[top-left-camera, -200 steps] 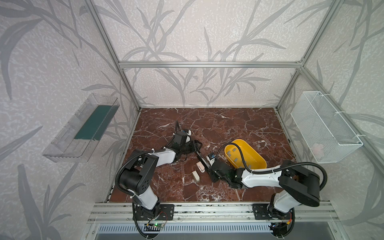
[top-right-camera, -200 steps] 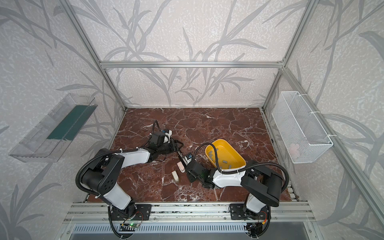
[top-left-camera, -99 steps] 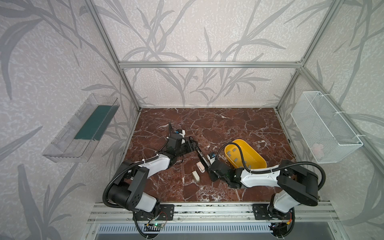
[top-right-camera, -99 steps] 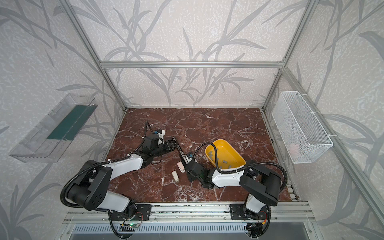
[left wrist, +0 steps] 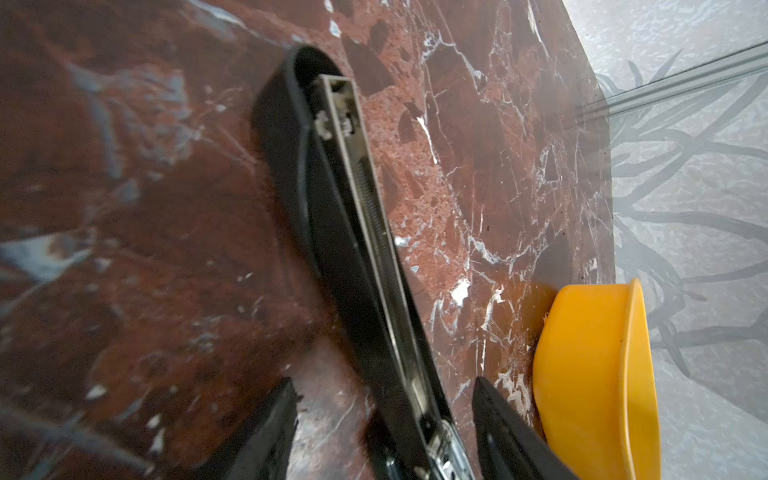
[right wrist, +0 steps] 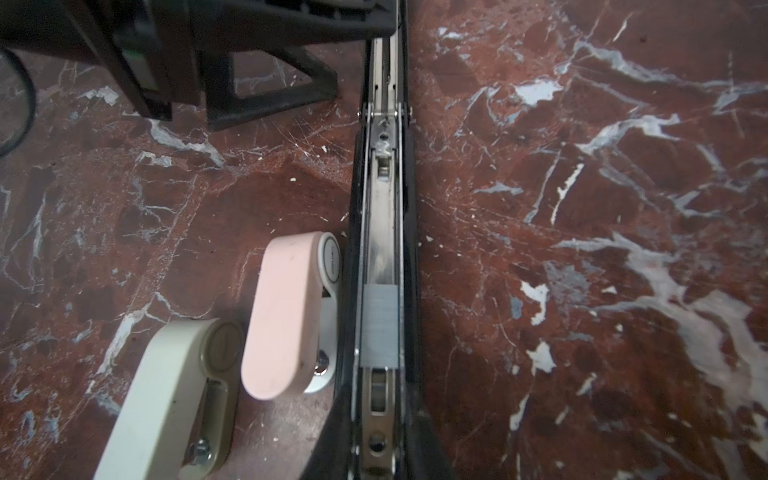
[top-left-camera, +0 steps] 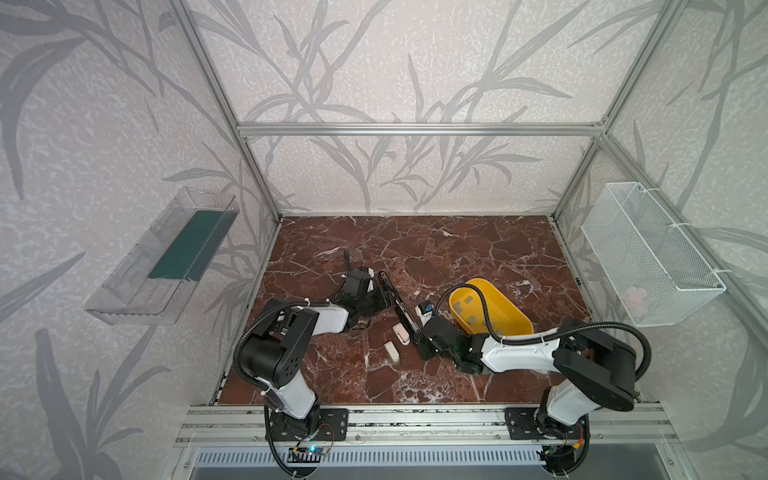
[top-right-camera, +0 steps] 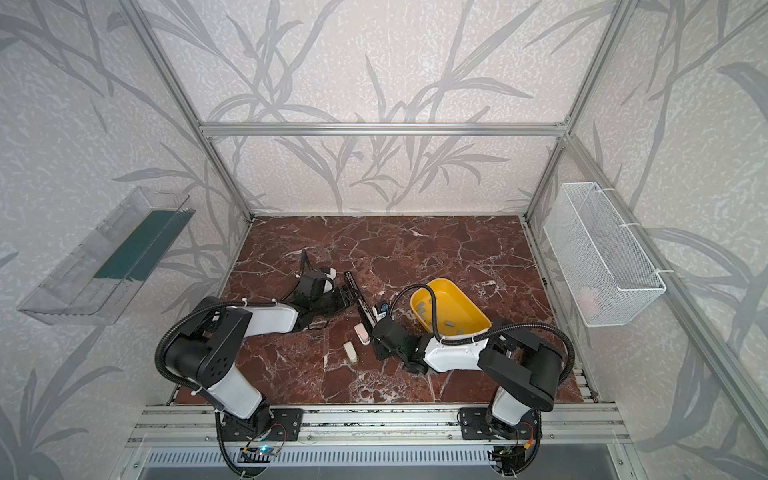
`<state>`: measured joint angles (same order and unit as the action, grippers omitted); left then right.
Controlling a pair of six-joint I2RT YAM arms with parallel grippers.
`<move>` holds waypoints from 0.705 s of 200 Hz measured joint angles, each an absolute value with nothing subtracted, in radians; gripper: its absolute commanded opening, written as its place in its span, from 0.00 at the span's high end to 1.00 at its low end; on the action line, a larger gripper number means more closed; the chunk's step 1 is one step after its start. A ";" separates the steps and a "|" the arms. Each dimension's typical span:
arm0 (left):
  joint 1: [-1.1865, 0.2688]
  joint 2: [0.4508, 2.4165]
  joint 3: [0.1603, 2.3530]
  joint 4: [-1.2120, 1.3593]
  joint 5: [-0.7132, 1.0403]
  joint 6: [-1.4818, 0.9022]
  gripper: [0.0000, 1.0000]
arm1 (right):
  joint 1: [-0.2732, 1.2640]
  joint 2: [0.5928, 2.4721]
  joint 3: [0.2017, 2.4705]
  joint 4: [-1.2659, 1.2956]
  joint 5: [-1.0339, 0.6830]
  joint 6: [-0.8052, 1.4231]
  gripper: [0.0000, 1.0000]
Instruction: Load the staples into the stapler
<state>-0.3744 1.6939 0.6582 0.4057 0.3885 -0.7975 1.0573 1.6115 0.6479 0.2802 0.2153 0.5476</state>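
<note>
A long black stapler lies opened flat on the marble table. In the right wrist view a grey strip of staples sits in its metal channel. My right gripper is shut on the stapler's near end. My left gripper is open. Its fingers stand on either side of the stapler's far half without touching it. In both top views the left gripper is at the stapler's far half. More loose staples lie in the yellow bowl.
A small pink stapler lies against the black one's left side, and a cream one beside it. The yellow bowl stands close to the right of the black stapler. A clear shelf and a wire basket hang on the side walls.
The left arm's elbow swung out and came back, while its gripper stayed at the stapler's far half. The right arm and the stapler have held still.
</note>
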 measured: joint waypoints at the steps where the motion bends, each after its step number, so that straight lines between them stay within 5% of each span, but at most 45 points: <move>1: -0.374 1.695 0.660 0.406 0.389 -0.797 0.31 | 1.057 1.612 0.648 0.280 0.215 0.548 1.00; 141: -0.226 1.935 0.753 0.714 0.636 -0.918 0.32 | 1.118 1.612 0.640 0.295 0.271 0.504 1.00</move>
